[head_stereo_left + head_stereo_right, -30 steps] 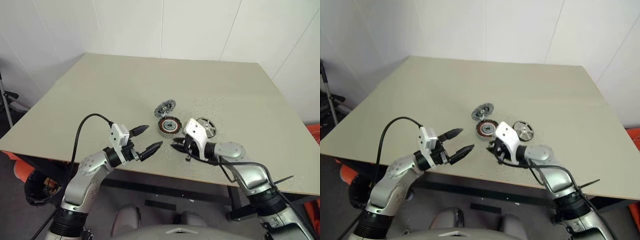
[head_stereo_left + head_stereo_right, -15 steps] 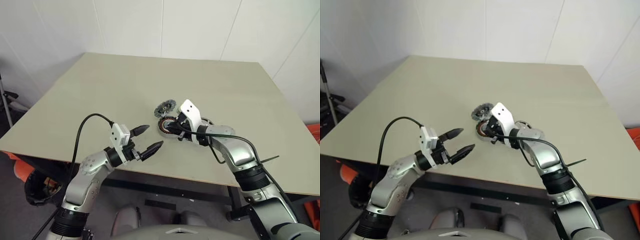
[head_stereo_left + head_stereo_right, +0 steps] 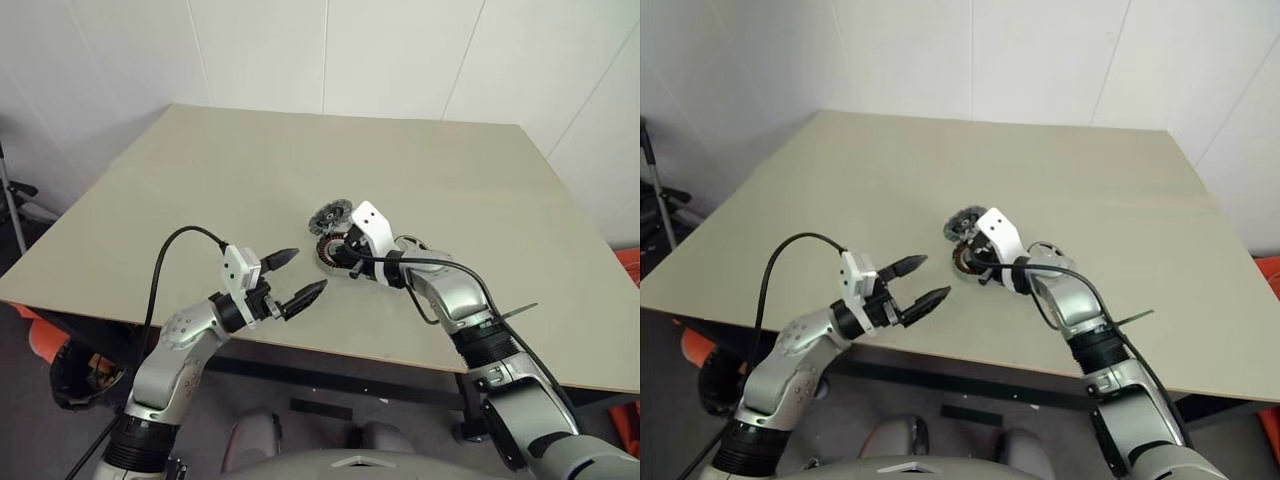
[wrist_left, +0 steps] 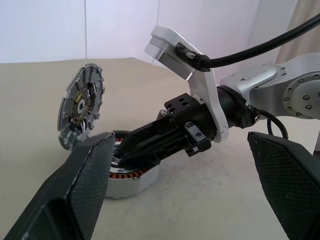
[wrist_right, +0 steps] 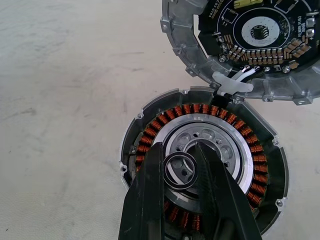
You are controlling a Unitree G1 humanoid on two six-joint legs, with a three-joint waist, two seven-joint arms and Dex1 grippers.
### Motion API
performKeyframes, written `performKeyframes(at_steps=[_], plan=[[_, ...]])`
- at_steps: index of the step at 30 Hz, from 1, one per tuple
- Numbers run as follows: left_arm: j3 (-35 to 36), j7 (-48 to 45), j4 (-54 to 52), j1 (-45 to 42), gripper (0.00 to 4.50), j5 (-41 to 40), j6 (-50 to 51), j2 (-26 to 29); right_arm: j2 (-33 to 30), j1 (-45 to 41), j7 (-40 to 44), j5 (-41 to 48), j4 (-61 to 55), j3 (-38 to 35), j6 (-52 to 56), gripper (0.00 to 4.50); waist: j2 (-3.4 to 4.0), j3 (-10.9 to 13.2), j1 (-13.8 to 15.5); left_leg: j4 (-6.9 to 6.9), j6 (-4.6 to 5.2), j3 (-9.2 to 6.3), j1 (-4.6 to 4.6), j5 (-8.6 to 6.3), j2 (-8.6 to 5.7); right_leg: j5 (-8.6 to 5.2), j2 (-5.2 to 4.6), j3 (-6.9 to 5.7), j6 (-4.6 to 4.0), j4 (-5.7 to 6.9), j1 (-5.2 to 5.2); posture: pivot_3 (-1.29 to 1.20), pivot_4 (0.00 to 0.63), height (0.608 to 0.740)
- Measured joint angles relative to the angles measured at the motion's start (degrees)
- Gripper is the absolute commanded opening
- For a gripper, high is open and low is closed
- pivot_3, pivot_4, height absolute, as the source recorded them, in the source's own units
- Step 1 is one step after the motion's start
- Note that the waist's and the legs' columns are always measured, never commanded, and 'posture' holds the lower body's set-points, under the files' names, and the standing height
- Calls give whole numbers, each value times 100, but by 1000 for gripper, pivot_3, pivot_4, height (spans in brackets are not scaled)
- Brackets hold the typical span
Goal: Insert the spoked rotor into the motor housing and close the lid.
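The motor housing (image 5: 200, 165), a round puck with copper windings and a silver hub, lies on the table. The lid (image 4: 80, 107), a grey ribbed disc, stands tilted up at the housing's far edge, its circuit side (image 5: 257, 35) facing the housing. My right gripper (image 3: 338, 264) is shut on a tiny black O-ring (image 5: 180, 171), held right over the hub. The spoked rotor (image 3: 1047, 248) lies behind my right forearm, mostly hidden. My left gripper (image 3: 305, 273) hangs open and holds nothing, nearer the table's front edge and to the left of the housing.
The beige table (image 3: 250, 170) stretches wide to the left and behind the parts. Its front edge (image 3: 330, 350) runs just beneath my left gripper. White walls stand behind the table.
My right gripper has moved away from the table's front edge, forward and left, and now sits over the housing's hub with the O-ring. The left arm has stayed still.
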Motion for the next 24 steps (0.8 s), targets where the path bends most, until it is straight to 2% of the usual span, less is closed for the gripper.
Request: performKeyframes(at_steps=[19,24], plan=[[-7,-74,338,-93,4500,91,-176,-98,88,-363,17,-41,696,-82,-303,594,0,0,1,-1,1,2,-2,0,1,2,0,-1,-4,0,-2,0,0,740],[-6,-112,405,-89,4500,104,-219,-98,86,-359,59,-40,681,-97,-294,2313,0,1,1,0,1,2,-2,0,1,2,0,-1,-4,0,-2,0,0,740]])
